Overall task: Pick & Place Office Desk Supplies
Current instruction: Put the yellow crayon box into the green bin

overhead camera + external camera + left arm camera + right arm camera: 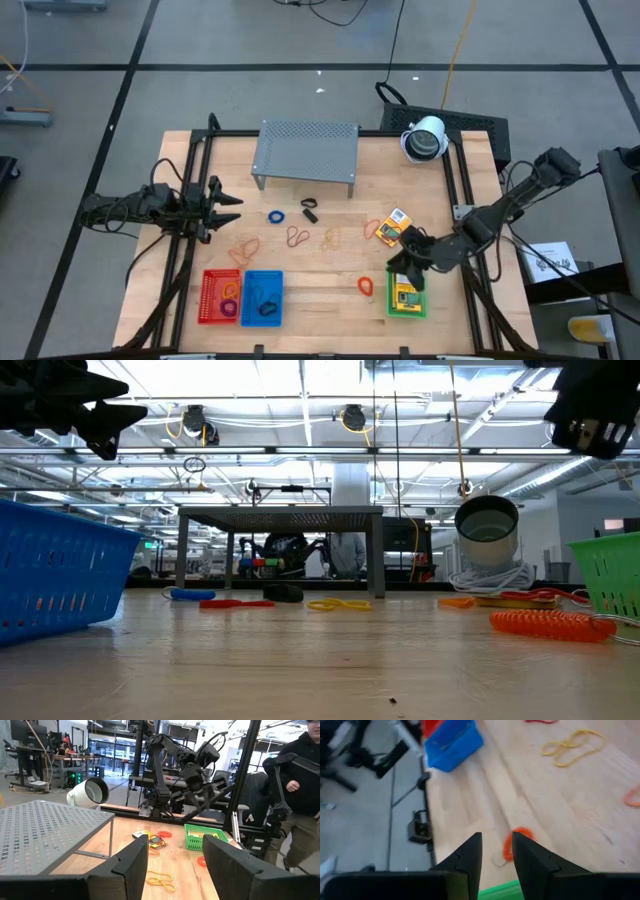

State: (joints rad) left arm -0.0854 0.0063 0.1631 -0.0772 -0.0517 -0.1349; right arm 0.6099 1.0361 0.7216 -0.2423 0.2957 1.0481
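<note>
My left gripper hangs open over the table's left side, touching nothing. My right gripper hovers just above the green basket, its fingers a narrow gap apart with nothing between them. A yellow-orange packet lies in the green basket, and another lies flat on the table beyond it. An orange coiled band, yellow loops, red loops, orange loops, a black clip and a blue ring lie on the wood.
The red basket and blue basket sit at the near edge. The grey perforated shelf stands at the far side, with a white cylinder to its right. A person stands beyond the table's right side.
</note>
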